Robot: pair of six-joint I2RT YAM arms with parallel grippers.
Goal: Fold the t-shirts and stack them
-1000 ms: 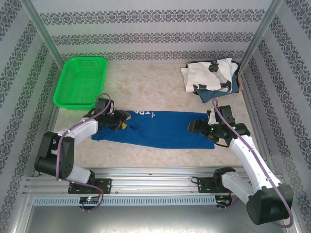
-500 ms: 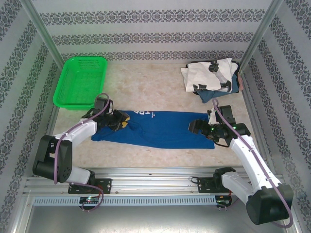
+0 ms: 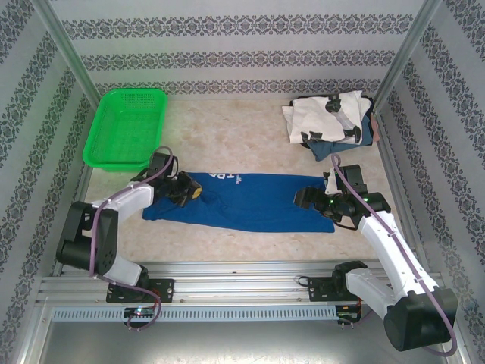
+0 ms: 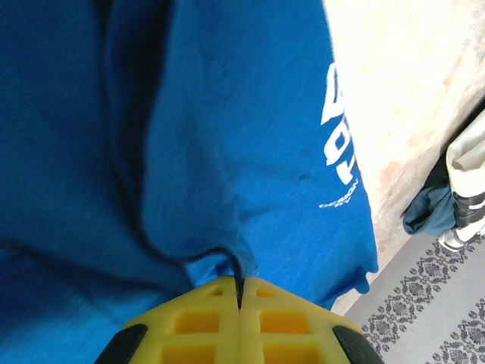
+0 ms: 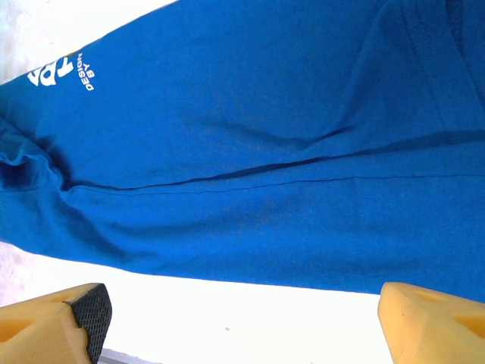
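A blue t-shirt [image 3: 250,199] is laid out flat in a long band across the tabletop [image 3: 242,129], running from the left side to the right side, closer to the near edge than to the far edge. White lettering [image 3: 225,178] is printed along its far edge, towards the left end.

The left end effector [image 3: 193,191] is set down on the left end of the blue t-shirt. In the left wrist view its yellow fingers [image 4: 197,322] are pressed fully together, and a raised ridge of blue cloth is pinched in the seam between them.

The right end effector [image 3: 303,201] is placed over the right end of the blue t-shirt. In the right wrist view its fingers [image 5: 424,318] are spread wide apart, with one at each lower corner of the view and blue cloth and bare tabletop seen between them. Nothing is held by it.

In the far right corner of the tabletop a loose pile is seen: a white t-shirt [image 3: 330,112] with black marks on top, and a bluish-grey t-shirt [image 3: 324,149] showing beneath its near edge. The pile is well apart from the blue t-shirt.

A green basket [image 3: 114,155] is set in the far left corner of the tabletop, near the left end effector but not touching it.
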